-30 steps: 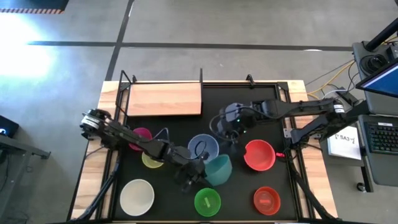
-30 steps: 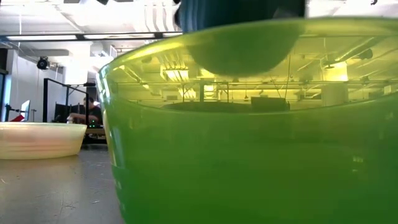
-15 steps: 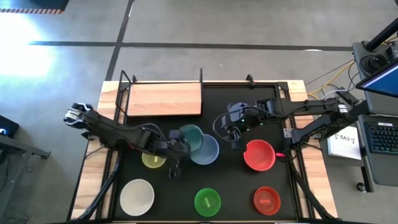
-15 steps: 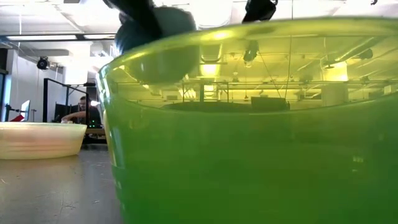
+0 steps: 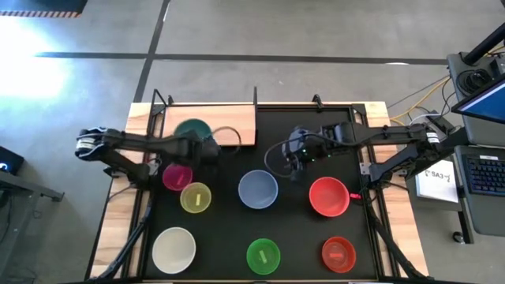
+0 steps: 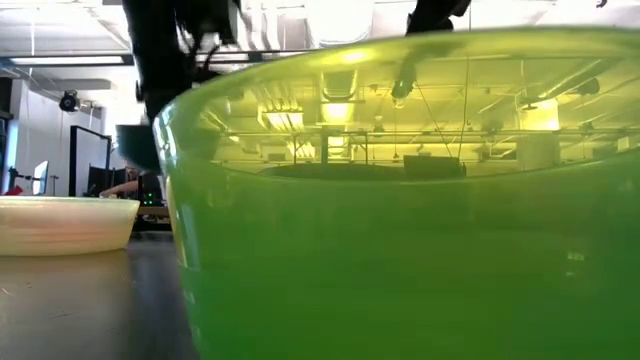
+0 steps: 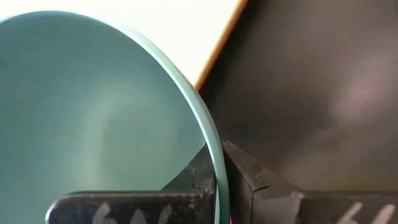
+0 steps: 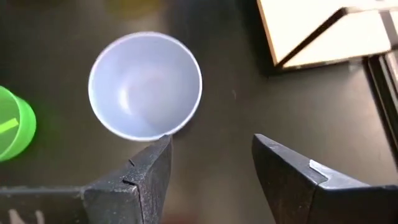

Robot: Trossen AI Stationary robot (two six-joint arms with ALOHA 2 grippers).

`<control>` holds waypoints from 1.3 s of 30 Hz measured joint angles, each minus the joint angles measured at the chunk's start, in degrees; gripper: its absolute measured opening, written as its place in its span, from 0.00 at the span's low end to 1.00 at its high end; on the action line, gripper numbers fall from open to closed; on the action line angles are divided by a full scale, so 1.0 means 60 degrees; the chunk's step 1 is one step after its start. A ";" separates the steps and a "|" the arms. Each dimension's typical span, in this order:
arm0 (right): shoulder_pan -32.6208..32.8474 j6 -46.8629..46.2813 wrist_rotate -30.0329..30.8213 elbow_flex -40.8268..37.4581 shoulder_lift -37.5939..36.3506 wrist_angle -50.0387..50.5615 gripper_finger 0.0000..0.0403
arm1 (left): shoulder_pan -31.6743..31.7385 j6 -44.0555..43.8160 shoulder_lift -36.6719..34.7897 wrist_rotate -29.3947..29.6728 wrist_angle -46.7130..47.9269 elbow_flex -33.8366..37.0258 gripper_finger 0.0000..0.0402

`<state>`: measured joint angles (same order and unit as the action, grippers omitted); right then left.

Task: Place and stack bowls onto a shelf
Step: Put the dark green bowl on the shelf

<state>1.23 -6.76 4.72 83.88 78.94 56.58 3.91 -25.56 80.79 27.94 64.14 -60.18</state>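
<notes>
Teal bowl [image 5: 192, 130] is hanging over the shelf [image 5: 229, 126], rim pinched by the closed left gripper [image 5: 207, 147]; tilted release risks sliding off.

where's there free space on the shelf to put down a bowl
The shelf is bare right of the teal bowl, which the left gripper holds over its left part. Table below is crowded: magenta bowl, yellow bowl, blue-grey bowl.

You see two dark, slender jointed arms, each trailing thin black cable loops. The left tool [image 7: 214, 186] has flat black fingers with pale scuffed markings on the crossbar. The right tool [image 8: 211, 168] shows blunt, wedge-shaped black fingers [image 8: 146, 177] with worn grey edges.
</notes>
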 joint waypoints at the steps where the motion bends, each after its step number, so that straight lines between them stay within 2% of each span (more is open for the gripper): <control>1: -0.0010 -0.0096 -0.0002 0.0000 0.0000 0.0116 0.52 | 0.0420 0.0062 0.0000 0.0001 -0.0001 0.0193 0.00; 8: -0.0007 -0.0383 -0.0027 0.0000 0.0000 0.0338 0.52 | 0.2970 0.1132 -0.0018 -0.0120 -0.1300 0.1191 0.00; 13: -0.0007 -0.0382 -0.0027 0.0000 0.0000 0.0342 0.52 | 0.3973 0.2008 -0.0006 -0.0940 -0.2550 0.1383 0.00; 25: -0.0007 -0.0383 -0.0034 0.0000 0.0000 0.0549 0.52 | 0.4900 0.2675 0.0011 -0.1004 -0.2700 0.1383 0.00; 33: -0.0007 -0.0380 -0.0049 0.0000 0.0000 0.0551 0.52 | 0.4974 0.2669 0.0011 -0.1049 -0.2700 0.1383 0.01; 39: -0.0007 -0.0376 -0.0104 0.0000 0.0000 0.0565 0.52 | 0.4978 0.2677 0.0011 -0.0772 -0.2693 0.1383 0.07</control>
<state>1.19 -9.02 4.10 83.88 78.94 59.97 33.78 -9.50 80.86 23.31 47.99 -51.88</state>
